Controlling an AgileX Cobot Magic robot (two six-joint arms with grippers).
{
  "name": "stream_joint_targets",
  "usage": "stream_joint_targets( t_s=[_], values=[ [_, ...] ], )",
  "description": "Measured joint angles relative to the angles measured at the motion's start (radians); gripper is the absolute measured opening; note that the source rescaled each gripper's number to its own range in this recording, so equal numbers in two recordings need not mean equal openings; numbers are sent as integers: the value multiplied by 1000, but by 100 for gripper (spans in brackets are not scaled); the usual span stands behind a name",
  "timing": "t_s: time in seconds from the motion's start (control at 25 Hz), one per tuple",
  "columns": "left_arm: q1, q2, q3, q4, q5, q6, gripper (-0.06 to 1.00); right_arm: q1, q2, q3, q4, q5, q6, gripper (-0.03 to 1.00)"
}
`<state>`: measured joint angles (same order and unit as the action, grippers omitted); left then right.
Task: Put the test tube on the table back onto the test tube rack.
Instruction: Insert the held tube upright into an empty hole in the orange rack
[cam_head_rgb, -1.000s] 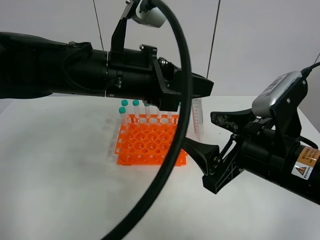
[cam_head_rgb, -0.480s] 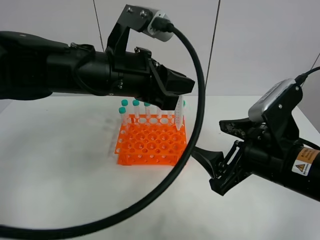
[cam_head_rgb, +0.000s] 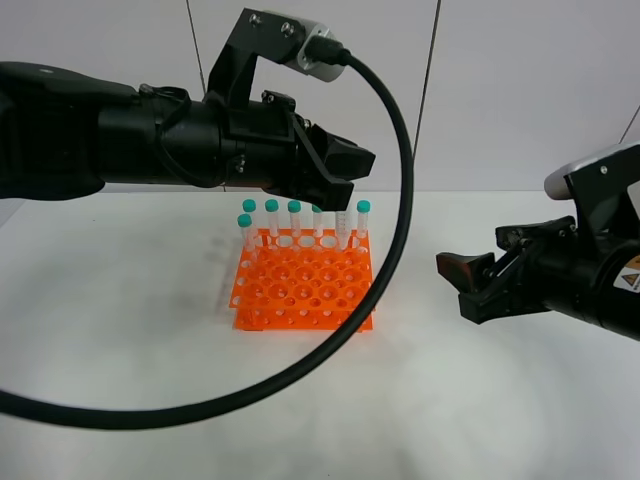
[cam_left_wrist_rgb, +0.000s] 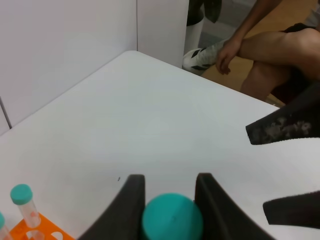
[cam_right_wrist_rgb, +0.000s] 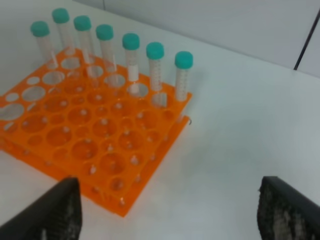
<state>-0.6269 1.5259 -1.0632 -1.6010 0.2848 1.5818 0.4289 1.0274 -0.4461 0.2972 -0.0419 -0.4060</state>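
Note:
The orange test tube rack (cam_head_rgb: 300, 290) stands mid-table on the white table (cam_head_rgb: 150, 400). Several teal-capped tubes (cam_head_rgb: 271, 215) stand upright along its back row. My left gripper (cam_head_rgb: 342, 200) hangs over that row. In the left wrist view its two fingers (cam_left_wrist_rgb: 134, 200) press either side of the test tube's teal cap (cam_left_wrist_rgb: 172, 217). That test tube (cam_head_rgb: 341, 230) stands upright in a back-row hole, second from the right end. My right gripper (cam_head_rgb: 468, 285) is open and empty, right of the rack. Its fingers frame the rack (cam_right_wrist_rgb: 75, 130) in the right wrist view.
A thick black cable (cam_head_rgb: 395, 250) loops from the left arm down in front of the rack and across the table. A seated person (cam_left_wrist_rgb: 270, 50) is beyond the table's far right corner. A pale grey panelled wall (cam_head_rgb: 500, 80) stands behind.
My left gripper carried the test tube from right of the rack leftward and down into the back row. My right gripper drew back to the right and moved down.

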Motion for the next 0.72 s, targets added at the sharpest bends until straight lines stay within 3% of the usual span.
stream_joint_targets(
  t_s=[0.2, 0.32, 0.52, 0.6, 0.72],
  values=[
    [0, 0, 0, 0, 11, 0, 0, -61, 70, -162, -11, 258, 42, 87],
    [0, 0, 0, 0, 21, 0, 0, -114, 136, -264, -98, 460, 106, 86],
    [0, 0, 0, 0, 33, -1, 0, -175, 201, -370, -414, 725, 317, 86],
    [0, 0, 0, 0, 35, -1, 0, -177, 203, -387, -559, 771, 415, 86],
    [0, 0, 0, 0, 41, -1, 0, -179, 203, -403, -654, 794, 521, 86]
  ],
)
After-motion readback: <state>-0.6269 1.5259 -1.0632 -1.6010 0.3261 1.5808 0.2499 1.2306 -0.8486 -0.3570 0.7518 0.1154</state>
